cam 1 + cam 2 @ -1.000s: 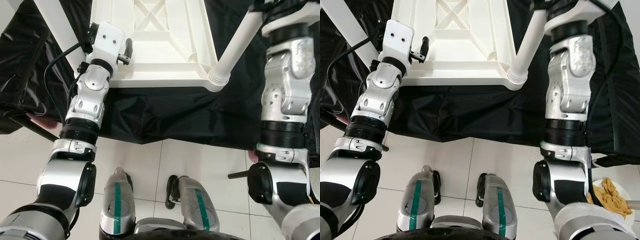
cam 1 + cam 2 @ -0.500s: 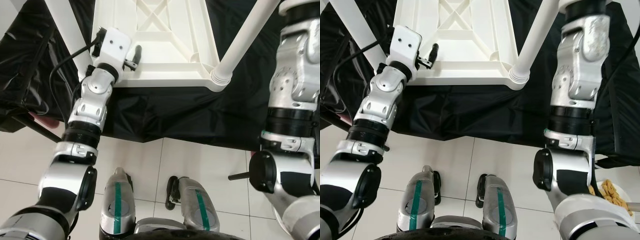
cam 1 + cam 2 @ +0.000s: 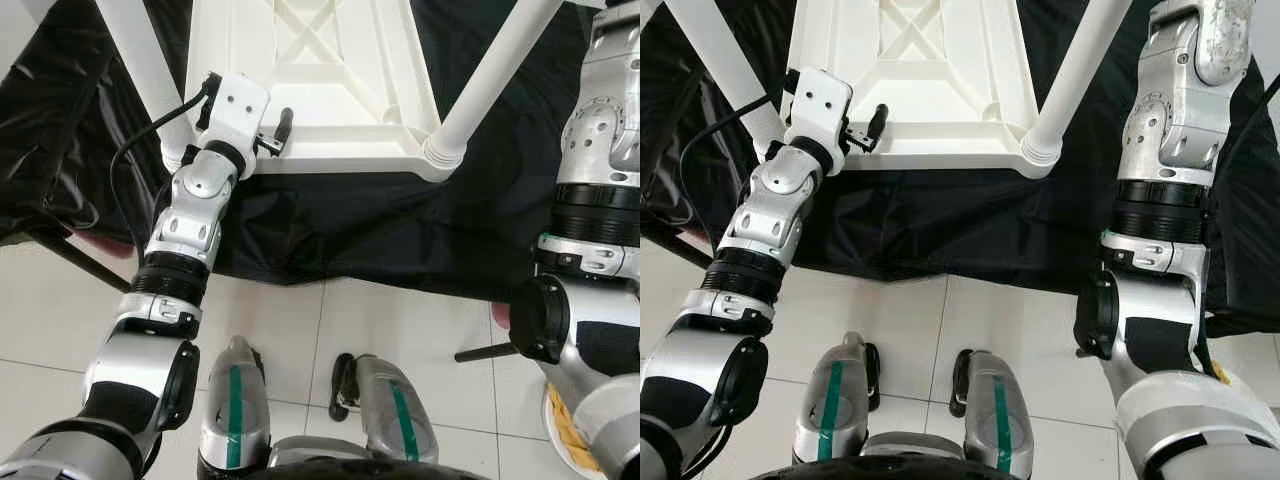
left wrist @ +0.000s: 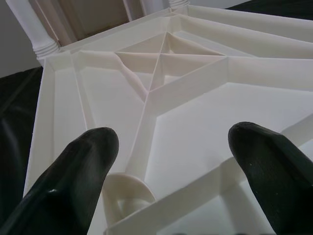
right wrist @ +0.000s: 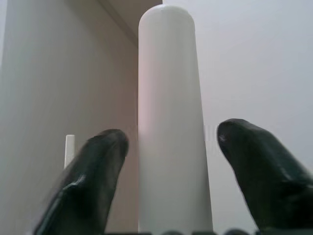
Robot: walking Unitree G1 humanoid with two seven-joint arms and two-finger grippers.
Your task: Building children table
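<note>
A white plastic children's table (image 3: 310, 70) lies upside down on a black sheet (image 3: 330, 225) spread over a raised work table, its ribbed underside facing up with a cross brace in the middle. Two white legs already stand in its near corners: the left leg (image 3: 140, 60) rises behind the left arm, and the right leg (image 3: 480, 85) slants up from its ringed socket at the near right corner. The left gripper (image 4: 166, 161) hovers over the near left part of the underside, its two black fingers (image 4: 78, 171) spread wide with nothing between them, just beside an empty round socket (image 4: 128, 188). The right gripper (image 5: 171, 166) sits high on the right leg, its fingers (image 5: 93, 176) apart on either side of the leg's rounded top; whether they touch it I cannot tell. The robot's feet (image 3: 235, 400) stand on the tiles just short of the sheet, and a black cable (image 3: 140, 140) loops beside the left wrist
</note>
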